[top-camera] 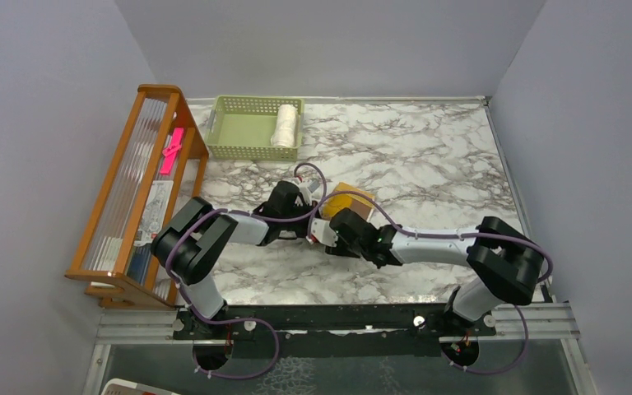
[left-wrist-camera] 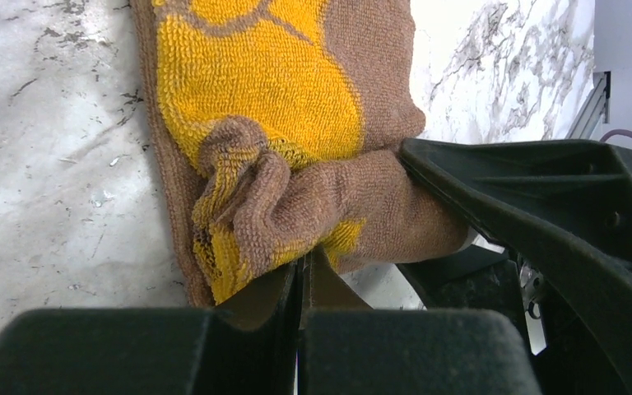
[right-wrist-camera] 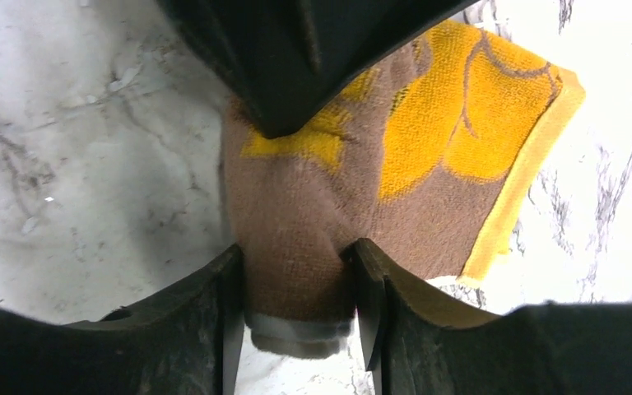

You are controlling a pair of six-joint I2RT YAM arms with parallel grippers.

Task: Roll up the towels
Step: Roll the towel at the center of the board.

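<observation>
Near the middle of the worktop (top-camera: 428, 156), one mustard-yellow towel (top-camera: 354, 199), brown on the reverse with a paler yellow edge, partly flat on the surface and bunched at the end nearest the arms. Farther back, one cream-white towel (top-camera: 285, 125), rolled, lying at the right end of one pale green basket (top-camera: 257, 152). Two towels in all, well apart. Two arms, meeting over the bunched end. Left end effector (left-wrist-camera: 303, 276) closed almost fully, pinching a thin fold of the brown-and-yellow cloth between its fingers. Right end effector (right-wrist-camera: 296, 304) partly closed, fingers (right-wrist-camera: 370, 304) pressed against either side of a thicker brown wad of the same towel, a pale edge showing just below. Both end effectors just beside each other, the right one's black body filling the right side of the left wrist view. At the left edge, one wooden rack (top-camera: 123, 164) with clear slats, one pink item (top-camera: 170, 151) inside it, and some flat printed things too small to make out. White marble pattern with grey veins across the surface; plain pale grey-lilac walls (top-camera: 41, 123) on three sides; one metal rail (top-camera: 543, 317) along the near edge under the arm bases.
</observation>
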